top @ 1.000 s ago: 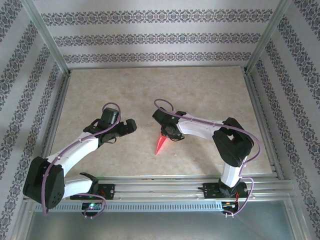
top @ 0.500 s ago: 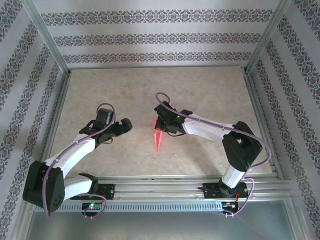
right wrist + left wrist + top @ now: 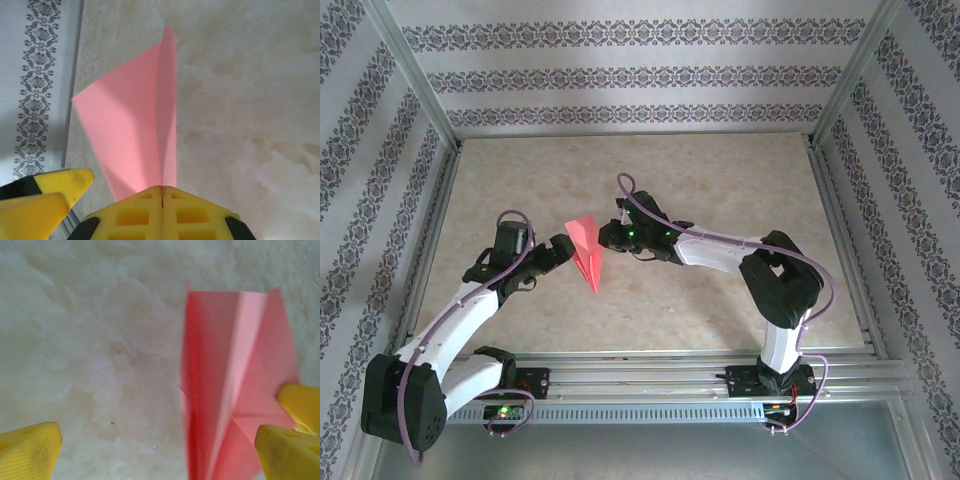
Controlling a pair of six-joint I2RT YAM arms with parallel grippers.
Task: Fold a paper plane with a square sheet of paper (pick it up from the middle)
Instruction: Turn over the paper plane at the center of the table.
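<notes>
Once swung leftward, paper plane (image 3: 586, 246): folded, clamped in right end effector (image 3: 605, 237); left end effector (image 3: 558, 250) spread wide beside it, handover judged next.

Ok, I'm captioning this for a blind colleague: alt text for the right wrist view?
The right gripper, yellow fingers shut at the bottom edge, pinches the pink paper plane, which fans upward over the marbled beige table. Patterned wallpaper runs down the left side.
</notes>
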